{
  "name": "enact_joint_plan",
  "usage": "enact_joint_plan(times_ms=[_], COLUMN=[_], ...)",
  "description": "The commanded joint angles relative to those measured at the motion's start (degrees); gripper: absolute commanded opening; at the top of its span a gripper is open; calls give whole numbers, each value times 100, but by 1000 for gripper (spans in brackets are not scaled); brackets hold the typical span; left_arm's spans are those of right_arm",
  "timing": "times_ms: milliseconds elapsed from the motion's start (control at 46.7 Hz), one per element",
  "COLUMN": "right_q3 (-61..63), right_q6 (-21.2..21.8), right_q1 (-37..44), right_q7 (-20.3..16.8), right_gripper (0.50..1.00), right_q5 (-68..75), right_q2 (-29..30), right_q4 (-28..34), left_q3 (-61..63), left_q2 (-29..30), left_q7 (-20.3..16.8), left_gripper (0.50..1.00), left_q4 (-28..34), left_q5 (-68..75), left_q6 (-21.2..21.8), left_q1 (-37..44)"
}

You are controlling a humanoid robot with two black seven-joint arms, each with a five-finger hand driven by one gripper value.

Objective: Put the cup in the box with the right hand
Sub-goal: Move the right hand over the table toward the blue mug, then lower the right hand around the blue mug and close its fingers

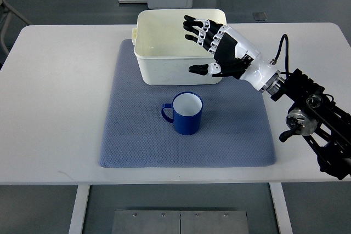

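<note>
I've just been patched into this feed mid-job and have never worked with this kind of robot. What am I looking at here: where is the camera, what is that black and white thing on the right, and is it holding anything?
There is one camera, looking steeply down from the robot's own side of a white table. The black and white thing is the robot's right hand, a hand with fingers on an arm that comes in from the picture's right edge. Its fingers are spread and it holds nothing; it sits over the near right corner of the white box, which looks empty. The left arm is not in the picture.

On the table lies a blue-grey mat. The box stands at the mat's far edge. Nearer the camera, apart from the box, a blue cup stands upright on the mat, white inside, with its handle pointing to the picture's left. The cup is not yet in the box.
</note>
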Motion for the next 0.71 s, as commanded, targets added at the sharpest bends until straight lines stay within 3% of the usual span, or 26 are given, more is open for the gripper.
enact_joint_plan(times_ms=[0, 685], right_q3=[-125, -1153], right_q6=[-19, -564], right_q1=[4, 57], right_q7=[40, 49], right_gripper=[991, 989], right_q5=[-128, -286], right_q2=[0, 17], right_q4=[-5, -224], left_q3=[3, -6], left_q2=[0, 0], left_q7=[0, 0], left_gripper=[1000, 1000], left_q4=[0, 0], left_q5=[0, 0], left_q6=[-1, -1], left_q1=[0, 0])
